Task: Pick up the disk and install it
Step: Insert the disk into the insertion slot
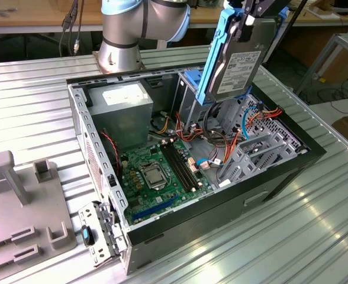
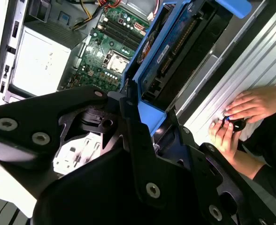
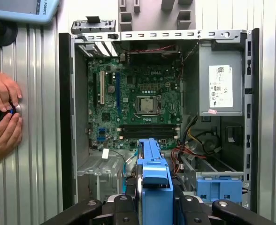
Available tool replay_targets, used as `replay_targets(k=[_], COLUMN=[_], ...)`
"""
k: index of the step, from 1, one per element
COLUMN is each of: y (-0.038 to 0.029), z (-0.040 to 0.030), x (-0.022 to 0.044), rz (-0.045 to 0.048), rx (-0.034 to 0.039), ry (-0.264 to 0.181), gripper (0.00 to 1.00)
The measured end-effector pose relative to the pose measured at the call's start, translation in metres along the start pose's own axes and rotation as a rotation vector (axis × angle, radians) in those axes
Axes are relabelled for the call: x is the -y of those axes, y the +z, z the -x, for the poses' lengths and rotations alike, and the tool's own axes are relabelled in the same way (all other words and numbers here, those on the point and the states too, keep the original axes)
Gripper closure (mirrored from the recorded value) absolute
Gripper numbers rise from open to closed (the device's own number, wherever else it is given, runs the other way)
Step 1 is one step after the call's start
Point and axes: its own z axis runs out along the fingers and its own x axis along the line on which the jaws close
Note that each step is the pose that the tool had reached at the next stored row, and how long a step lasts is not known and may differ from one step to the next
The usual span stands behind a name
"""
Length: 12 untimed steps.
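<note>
Exterior view shows the disk (image 1: 233, 59) hanging upright, slightly tilted, above the open computer case (image 1: 280, 171), its top edge clamped in the gripper (image 1: 252, 15). First wrist view looks past the disk onto the motherboard (image 3: 133, 103) and shows a person's hands (image 3: 4, 115) on the table (image 3: 39, 164) beside the case.

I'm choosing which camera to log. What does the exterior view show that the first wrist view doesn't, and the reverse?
Exterior view: the arm's base behind the case, a grey fixture plate at the exterior view's left, and the disk's labelled face. First wrist view: a person's hands on the ribbed table beside the case, and the disk edge-on. Shared: the open case, motherboard, power supply, and the disk gripped in the claw over them.
</note>
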Motion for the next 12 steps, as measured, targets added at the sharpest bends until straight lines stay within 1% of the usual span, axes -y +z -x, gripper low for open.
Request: replay_targets(k=[3,4,5,8,12], y=[0.0008,0.0013,0.002,0.0032,0.0039], z=[-0.0027,-0.0045,-0.0078,-0.0146,-0.0215], x=[0.0081,0.0112,0.0142,0.0197,0.0249], rz=[0.0001,0.0002,0.0001,0.0002,0.0001], rx=[-0.0001,0.0,0.0,0.0,0.0], ry=[0.0,0.0,0.0,0.0,0.0], gripper=[0.63,0.63,0.63,0.63,0.63])
